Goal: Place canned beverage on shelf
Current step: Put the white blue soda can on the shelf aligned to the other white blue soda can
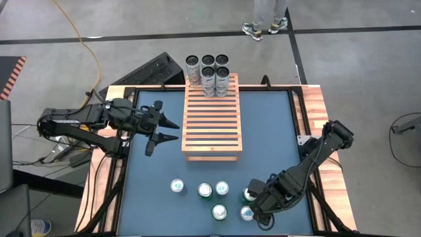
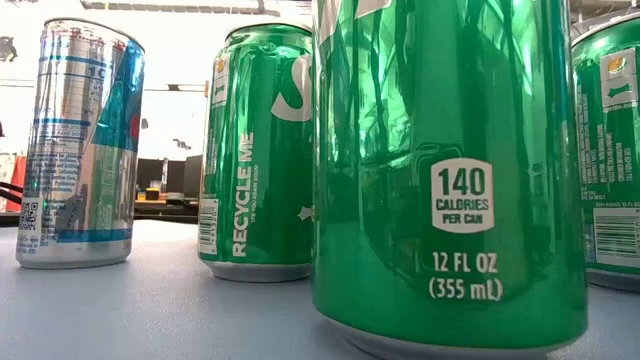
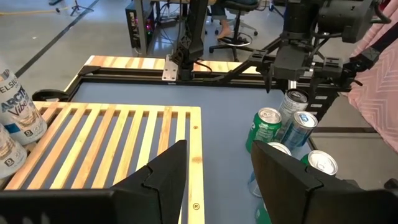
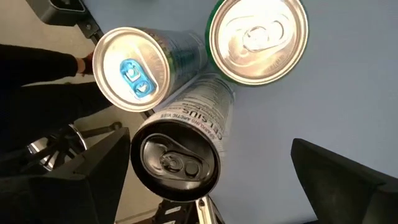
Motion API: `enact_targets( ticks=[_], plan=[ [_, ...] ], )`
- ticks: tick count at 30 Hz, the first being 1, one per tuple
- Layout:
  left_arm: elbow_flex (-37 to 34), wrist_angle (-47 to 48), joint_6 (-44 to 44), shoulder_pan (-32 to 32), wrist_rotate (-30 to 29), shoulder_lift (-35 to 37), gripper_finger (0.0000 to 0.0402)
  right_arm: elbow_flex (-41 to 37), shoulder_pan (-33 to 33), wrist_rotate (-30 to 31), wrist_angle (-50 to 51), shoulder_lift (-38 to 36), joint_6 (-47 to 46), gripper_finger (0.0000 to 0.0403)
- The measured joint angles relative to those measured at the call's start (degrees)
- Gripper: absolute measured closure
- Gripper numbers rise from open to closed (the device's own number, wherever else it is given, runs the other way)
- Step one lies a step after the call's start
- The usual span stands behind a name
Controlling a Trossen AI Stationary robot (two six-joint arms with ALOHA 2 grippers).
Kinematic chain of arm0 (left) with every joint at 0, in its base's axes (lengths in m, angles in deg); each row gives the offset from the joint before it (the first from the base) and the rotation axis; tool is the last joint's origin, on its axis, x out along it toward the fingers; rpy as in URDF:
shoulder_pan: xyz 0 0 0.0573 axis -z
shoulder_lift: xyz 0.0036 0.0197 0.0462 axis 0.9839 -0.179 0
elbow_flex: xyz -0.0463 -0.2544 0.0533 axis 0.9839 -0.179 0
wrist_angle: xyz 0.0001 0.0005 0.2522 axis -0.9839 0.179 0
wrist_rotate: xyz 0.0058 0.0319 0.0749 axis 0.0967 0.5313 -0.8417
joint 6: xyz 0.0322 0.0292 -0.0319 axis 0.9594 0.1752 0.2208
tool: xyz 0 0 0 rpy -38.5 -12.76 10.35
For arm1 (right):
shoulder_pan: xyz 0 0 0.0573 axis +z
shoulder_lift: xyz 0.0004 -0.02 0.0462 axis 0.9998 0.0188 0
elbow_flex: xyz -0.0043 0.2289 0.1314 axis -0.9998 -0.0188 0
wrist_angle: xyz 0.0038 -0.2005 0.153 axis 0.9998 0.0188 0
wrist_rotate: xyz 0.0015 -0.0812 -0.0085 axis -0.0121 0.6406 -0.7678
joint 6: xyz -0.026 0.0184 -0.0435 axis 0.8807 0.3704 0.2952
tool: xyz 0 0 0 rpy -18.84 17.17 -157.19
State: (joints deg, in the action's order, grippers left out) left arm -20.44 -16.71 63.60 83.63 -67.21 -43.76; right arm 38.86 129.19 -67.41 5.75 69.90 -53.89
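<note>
The shelf [image 1: 212, 122], a light-brown slatted rack, lies mid-table with several cans [image 1: 209, 74] standing on its far end. Loose cans stand on the blue table near its front edge [image 1: 204, 190]. My right gripper [image 4: 211, 155] hangs open at the near right, pointing down over a cluster of three cans. A black-topped white can [image 4: 177, 158] stands below and between its fingers, close to one finger. Beside it are a blue-tabbed can [image 4: 130, 68] and a green can [image 4: 258, 37]. My left gripper [image 1: 168, 130] waits open beside the shelf's left edge, holding nothing.
The low view is filled by a silver-blue can [image 2: 80, 145] and green cans [image 2: 450, 170] standing upright on the table. Bare blue table lies between the shelf's near end and the cans. A person's feet [image 1: 263, 27] show on the floor beyond the table.
</note>
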Motion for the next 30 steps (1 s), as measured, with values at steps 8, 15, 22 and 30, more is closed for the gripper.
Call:
enact_targets(
  ticks=[8, 15, 22, 30],
  plan=[
    [0.0, 0.0, 0.0, 0.0, 0.0, 0.0, 0.0235, -1.4, 0.8, 0.5, -1.1, -0.1, -0.6, 0.0011],
    [0.0, 0.0, 0.0, 0.0, 0.0, 0.0, 0.0235, -1.5, 1.0, 0.8, -0.7, 0.0, -0.6, 0.0011],
    [0.0, 0.0, 0.0, 0.0, -0.1, 0.0, 0.0235, -1.4, 1.0, 0.9, -0.7, 1.0, -0.8, 0.0018],
    [0.0, 0.0, 0.0, 0.0, -0.1, 0.0, 0.0235, -1.6, 2.1, -1.5, -0.7, 7.2, 1.1, 0.0039]
  ],
)
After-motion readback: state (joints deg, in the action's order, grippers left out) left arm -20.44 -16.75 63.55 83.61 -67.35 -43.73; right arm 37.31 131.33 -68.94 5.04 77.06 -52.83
